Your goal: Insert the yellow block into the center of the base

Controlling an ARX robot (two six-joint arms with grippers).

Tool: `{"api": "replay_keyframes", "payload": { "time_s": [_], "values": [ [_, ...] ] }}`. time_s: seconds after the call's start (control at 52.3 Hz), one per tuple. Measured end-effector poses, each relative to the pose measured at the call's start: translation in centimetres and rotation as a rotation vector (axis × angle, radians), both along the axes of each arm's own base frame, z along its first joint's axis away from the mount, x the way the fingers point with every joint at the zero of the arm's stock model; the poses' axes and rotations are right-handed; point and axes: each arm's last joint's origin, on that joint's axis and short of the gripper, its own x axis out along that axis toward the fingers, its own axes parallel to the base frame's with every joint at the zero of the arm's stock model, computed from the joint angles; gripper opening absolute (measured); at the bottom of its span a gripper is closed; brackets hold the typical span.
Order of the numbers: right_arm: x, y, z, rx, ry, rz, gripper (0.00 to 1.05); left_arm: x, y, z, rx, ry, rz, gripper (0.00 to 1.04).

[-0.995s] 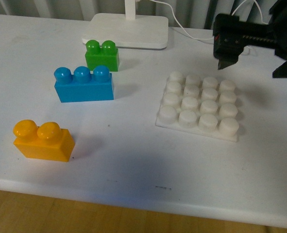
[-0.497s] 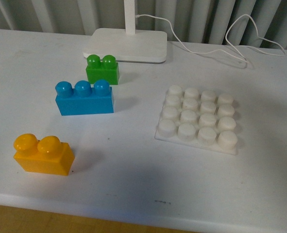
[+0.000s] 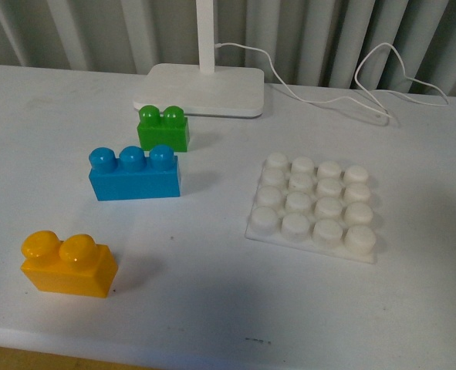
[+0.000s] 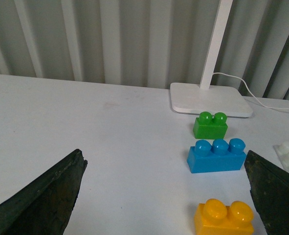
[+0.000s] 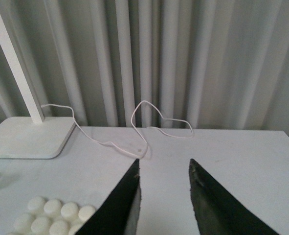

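Yellow block (image 4: 225, 218) lying free ahead of spread left claw (image 4: 162, 154), right claw (image 5: 164, 162) slightly parted, empty

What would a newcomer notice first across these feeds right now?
Three bright bricks stand out on the white table: the yellow block nearest the front edge at left, a blue brick behind it, and a green brick farther back by the lamp foot. To their right lies the white studded base, with no brick on it.
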Motion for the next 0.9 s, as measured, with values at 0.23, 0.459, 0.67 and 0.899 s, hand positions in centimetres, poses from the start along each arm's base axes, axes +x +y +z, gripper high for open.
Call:
{"api": "replay_keyframes", "payload": {
  "time_s": [0.23, 0.459, 0.67, 0.899],
  "values": [
    [-2.0, -1.2, -1.9, -0.008, -0.007, 0.001, 0.01, 0.0, 0.0, 0.0, 0.000, 0.000, -0.001, 0.98],
    [-3.3, -1.2, -3.2, -0.008, -0.005, 0.002, 0.01, 0.0, 0.0, 0.0, 0.000, 0.000, 0.000, 0.98],
    [-4.2, -1.2, -3.8, -0.008, -0.007, 0.003, 0.01, 0.0, 0.0, 0.0, 0.000, 0.000, 0.000, 0.98],
    [-4.9, -1.2, -4.4, -0.008, -0.011, 0.003, 0.01, 0.0, 0.0, 0.0, 0.000, 0.000, 0.000, 0.98]
  ]
}}
